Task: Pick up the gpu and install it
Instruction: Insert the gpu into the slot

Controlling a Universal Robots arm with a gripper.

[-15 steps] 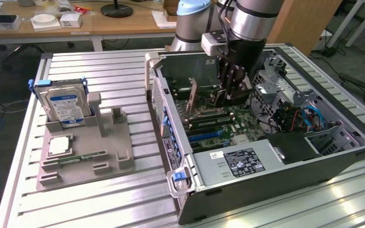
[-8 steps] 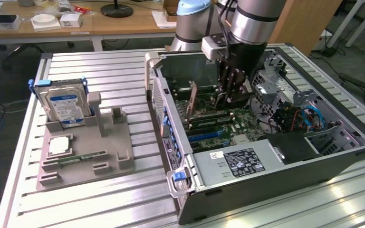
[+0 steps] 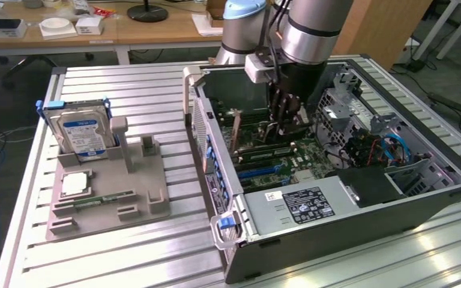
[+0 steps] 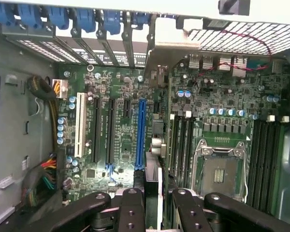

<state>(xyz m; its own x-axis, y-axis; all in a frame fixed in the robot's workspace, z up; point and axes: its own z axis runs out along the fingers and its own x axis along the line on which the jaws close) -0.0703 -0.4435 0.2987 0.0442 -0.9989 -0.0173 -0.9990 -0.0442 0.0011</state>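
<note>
Wooden worktops and trailing cables at the back of a workshop room; in front, a slatted metal desk. Carries a grey fixture toward the edge on the exterior view's left, with a hard drive standing upright in it and a pale square chip and a narrow memory stick lying flat nearer the front edge. Carries also an open computer case laid on its side toward the edge on the exterior view's right, motherboard facing up. Reaches down into that case from the far edge: arm and claw, low over the board. Grips the gpu, seen edge-on in the wrist view as a thin strip pinched between the black fingers; claw clenched on the card, then, not released. Runs lengthwise toward the row of blue-tabbed rear slot covers, with a pale metal piece at that end, apparently its bracket, and stands just beside the long blue slot. Counts, by its place inside the case and off the fixture, as picked up and brought in: first part of the job done. Looks upright on its edge and roughly parallel to the expansion slots. Cannot tell from either view about contact between the card's bottom edge and any slot, nor about the fit of the bracket against the rear wall. Leaves, as a judgement only, the seating not yet confirmed and the install not yet complete, with the card in the grasp.
</note>
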